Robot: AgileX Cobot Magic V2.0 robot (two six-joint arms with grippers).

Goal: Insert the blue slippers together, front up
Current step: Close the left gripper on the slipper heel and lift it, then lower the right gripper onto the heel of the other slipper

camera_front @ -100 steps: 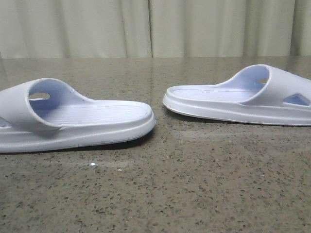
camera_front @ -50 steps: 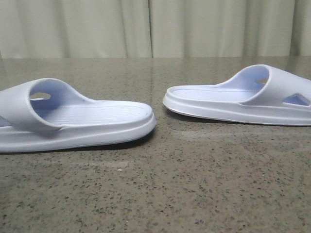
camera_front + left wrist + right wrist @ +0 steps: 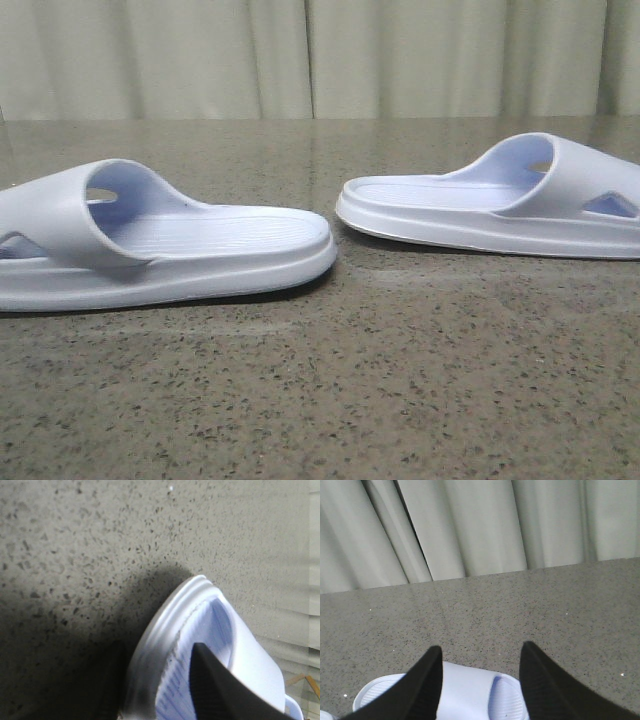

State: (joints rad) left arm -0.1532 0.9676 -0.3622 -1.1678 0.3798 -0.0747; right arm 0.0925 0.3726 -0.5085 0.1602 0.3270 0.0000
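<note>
Two slippers flat on the speckled surface (image 3: pixel 320 400), soles down.

We see the left slipper (image 3: pixel 170 255) and right slipper (image 3: pixel 500 200) lying apart, heels facing. Our left end effector (image 3: pixel 155 685) is open around the left slipper's edge, one finger (image 3: pixel 215 685) on the footbed. Our right end effector (image 3: pixel 480 680) hangs spread above the right slipper.

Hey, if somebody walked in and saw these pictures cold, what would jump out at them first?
Two pale blue slippers on a speckled stone table, heels facing each other across a small gap: the left slipper nearer the camera, the right slipper farther back. In the left wrist view, the left end effector straddles the left slipper's edge. The right end effector hovers open above the right slipper, pale curtains behind.
</note>
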